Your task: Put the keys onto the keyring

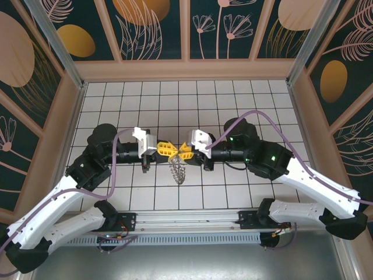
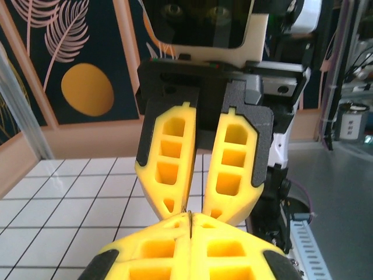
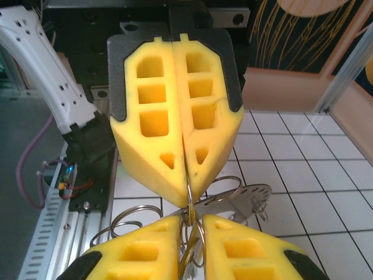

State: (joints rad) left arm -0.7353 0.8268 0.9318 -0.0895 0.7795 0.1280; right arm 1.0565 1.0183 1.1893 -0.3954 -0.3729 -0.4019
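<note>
Both grippers meet tip to tip above the middle of the tiled floor. My left gripper (image 1: 170, 150) (image 2: 190, 224) is shut on a thin wire loop of the keyring (image 1: 178, 169), whose grey jagged body hangs below the fingertips. In the right wrist view the keyring (image 3: 247, 195) shows as a slotted flat plate with several wire loops. My right gripper (image 1: 180, 153) (image 3: 192, 233) faces the left one with its fingers slightly parted. Wire loops and a thin tan strip, probably the key (image 3: 190, 249), sit in that gap; I cannot tell whether the fingers touch them.
The white tiled floor (image 1: 233, 99) is walled by patterned panels (image 1: 227, 29) at the back and both sides. A metal rail (image 1: 192, 221) with wiring runs along the near edge between the arm bases. Purple cables (image 1: 256, 116) arc over both arms.
</note>
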